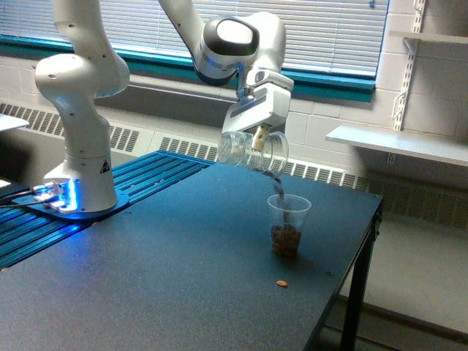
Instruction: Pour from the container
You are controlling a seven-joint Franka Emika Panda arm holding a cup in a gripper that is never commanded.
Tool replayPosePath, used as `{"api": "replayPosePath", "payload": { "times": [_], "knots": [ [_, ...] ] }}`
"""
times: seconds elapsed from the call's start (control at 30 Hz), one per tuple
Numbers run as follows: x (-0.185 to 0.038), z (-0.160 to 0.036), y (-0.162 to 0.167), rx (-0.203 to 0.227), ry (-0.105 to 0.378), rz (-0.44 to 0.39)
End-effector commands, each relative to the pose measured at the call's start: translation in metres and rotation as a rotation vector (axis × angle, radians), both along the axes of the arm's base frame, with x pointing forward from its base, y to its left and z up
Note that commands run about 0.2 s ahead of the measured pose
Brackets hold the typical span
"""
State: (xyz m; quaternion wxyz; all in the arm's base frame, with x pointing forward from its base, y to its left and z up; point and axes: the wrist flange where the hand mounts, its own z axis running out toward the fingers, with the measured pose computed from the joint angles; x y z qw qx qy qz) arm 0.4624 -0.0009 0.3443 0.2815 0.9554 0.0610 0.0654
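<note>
Dark tabletop (pixel 183 278) under window blinds: claw (pixel 257 140) clenched on the container (pixel 252 152), tipped mouth-down so brown bits stream into the plastic cup (pixel 287 225) just below; one stray bit (pixel 281 283) lies lower still.

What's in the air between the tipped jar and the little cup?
In the exterior view, a thin stream of brown bits falls from the jar toward the cup.

Daylight glows through the blinds (pixel 322 29) behind; the room is evenly, softly lit. The dark desk (pixel 183 278) shows faint shadows. Blue light shines at the arm's base (pixel 62 196). Slightly soft, grainy picture.
</note>
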Motion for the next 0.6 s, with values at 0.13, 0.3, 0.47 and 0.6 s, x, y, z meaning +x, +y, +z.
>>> {"api": "replayPosePath", "payload": {
  "times": [0.13,0.3,0.47,0.6],
  "knots": [
    [-0.0012,0.0087,0.0044,-0.036,0.016,0.035],
    [-0.0017,0.0098,0.0055,-0.046,0.027,0.041],
    [-0.0026,0.0077,0.0074,-0.037,0.034,0.047],
    [-0.003,0.0042,0.0082,-0.02,0.036,0.054]
  ]
}}
